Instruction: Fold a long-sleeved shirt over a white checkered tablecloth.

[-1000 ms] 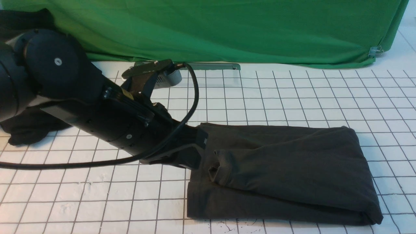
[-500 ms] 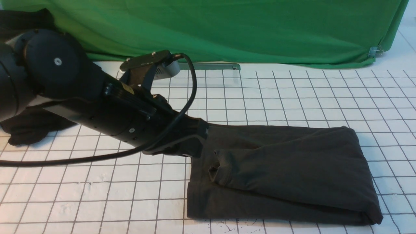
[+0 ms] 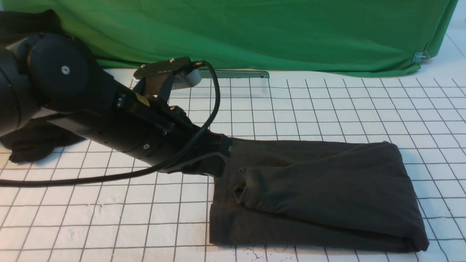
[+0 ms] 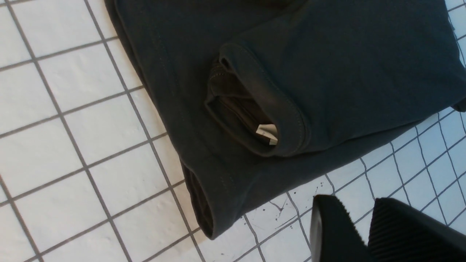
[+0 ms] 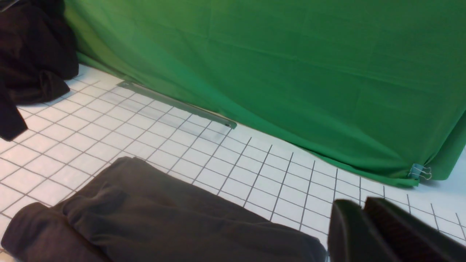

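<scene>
The long-sleeved shirt (image 3: pixel 320 189) lies folded into a dark charcoal rectangle on the white checkered tablecloth (image 3: pixel 327 105), collar opening facing left. No logo shows. In the left wrist view the shirt (image 4: pixel 327 65) shows its collar and a small white label (image 4: pixel 267 131). My left gripper (image 3: pixel 222 158) hangs at the shirt's front left corner. Its fingers (image 4: pixel 346 198) stand slightly open over bare tablecloth (image 4: pixel 54 109) with nothing between them. My right gripper (image 5: pixel 350 200) is shut and empty, above the cloth beside the shirt (image 5: pixel 145 218); the front view does not show it.
A blacker shapeless heap of cloth (image 3: pixel 32 142) lies at the far left behind my left arm. A green fabric backdrop (image 3: pixel 255 32) closes the back, with a metal strip (image 3: pixel 236 74) at its foot and a binder clip (image 3: pixel 420 56). A black cable (image 3: pixel 214 105) loops off the left wrist.
My left arm has shifted a little, most of it in the first half second. The shirt has not moved.
</scene>
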`<state>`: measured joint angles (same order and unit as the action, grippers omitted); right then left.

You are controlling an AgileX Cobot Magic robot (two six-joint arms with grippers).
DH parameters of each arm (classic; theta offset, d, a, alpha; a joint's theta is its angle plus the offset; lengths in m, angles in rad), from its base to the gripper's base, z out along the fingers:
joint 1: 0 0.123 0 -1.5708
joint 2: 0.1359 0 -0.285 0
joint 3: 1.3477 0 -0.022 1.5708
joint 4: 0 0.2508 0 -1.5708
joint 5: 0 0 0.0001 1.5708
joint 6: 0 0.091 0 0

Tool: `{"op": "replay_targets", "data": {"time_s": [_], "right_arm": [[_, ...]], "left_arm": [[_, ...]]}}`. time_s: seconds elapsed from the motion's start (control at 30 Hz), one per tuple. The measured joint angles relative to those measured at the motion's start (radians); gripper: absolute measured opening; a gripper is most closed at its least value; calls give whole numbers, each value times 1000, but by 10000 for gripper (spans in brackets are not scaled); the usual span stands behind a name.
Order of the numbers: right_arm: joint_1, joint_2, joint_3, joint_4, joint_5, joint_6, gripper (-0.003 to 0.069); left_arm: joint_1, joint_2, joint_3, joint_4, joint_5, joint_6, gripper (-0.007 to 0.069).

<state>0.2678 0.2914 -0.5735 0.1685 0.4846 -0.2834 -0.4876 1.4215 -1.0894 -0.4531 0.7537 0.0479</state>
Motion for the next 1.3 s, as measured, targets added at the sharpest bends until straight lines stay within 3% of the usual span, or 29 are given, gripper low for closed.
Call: {"op": "replay_targets", "data": {"time_s": [0.27, 0.6, 1.03, 1.3], "right_arm": [[-12, -29, 31, 0, -23, 0, 70], [-224, -191, 350, -34, -179, 1, 95], [-239, -288, 580, -98, -211, 1, 120], [-239, -289, 580, -98, -232, 1, 142]], "left_arm": [[0, 0, 0, 1, 0, 0, 167], [0, 0, 0, 4, -67, 0, 176], [0, -53, 0, 39, -43, 0, 179], [0, -292, 0, 196, 134, -4, 12]]}}
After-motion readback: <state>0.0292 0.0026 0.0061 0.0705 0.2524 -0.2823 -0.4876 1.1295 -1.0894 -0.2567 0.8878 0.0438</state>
